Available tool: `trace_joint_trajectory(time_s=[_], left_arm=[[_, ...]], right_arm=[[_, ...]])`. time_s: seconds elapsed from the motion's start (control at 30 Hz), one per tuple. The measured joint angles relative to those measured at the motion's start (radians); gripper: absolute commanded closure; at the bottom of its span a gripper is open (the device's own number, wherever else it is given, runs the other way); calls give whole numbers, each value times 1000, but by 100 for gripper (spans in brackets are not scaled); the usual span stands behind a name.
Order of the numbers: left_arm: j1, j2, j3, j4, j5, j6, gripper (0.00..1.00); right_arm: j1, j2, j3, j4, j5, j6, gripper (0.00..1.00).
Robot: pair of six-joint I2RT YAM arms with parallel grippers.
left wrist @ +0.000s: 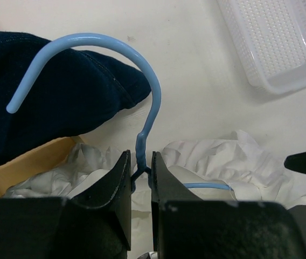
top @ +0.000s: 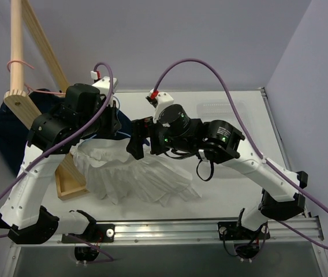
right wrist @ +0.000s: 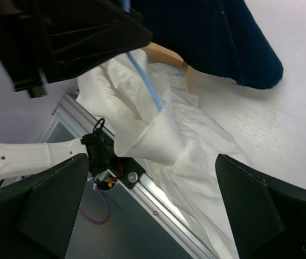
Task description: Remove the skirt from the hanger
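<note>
Removal unfinished: my left fingers (left wrist: pixel 112 189) pinch the light-blue wire hanger (left wrist: pixel 155 94), white ruffled fabric skirt (top: pixel 135 179) draped on it; right fingers (right wrist: pixel 261 208) wide.

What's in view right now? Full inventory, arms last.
skirt: 1, white, hanging from the light-blue hanger above the table
hanger: 1, light blue, neck in the left claw, wire running into the skirt
denim garment: 1, dark navy, left side, by the rack
wooden rack: 1, light wood, far left
pink hanger: 1, pink, on the rack's pole
basket: 1, white plastic, far right of the table
table: 1, white
cables: 2, purple, one along each arm
rail: 1, metal, near edge
left claw: 1, black, shut on the hanger
right claw: 1, black, open over the skirt
</note>
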Motion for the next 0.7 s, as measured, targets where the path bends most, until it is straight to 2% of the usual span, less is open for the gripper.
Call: trace_joint_trajectory(time_s=[0.33,0.57,0.7], left_arm=[[-4,4,-35,-2,-57,20,98],[-4,-5,-108,29,-88,32,98],[-4,-9,-132,42,-103,38,98]], right_arm=[[35,27,-6,-92,219,135,0],[76,26,-68,-82,291,158,0],[78,34,-83,-81,310,156,12]])
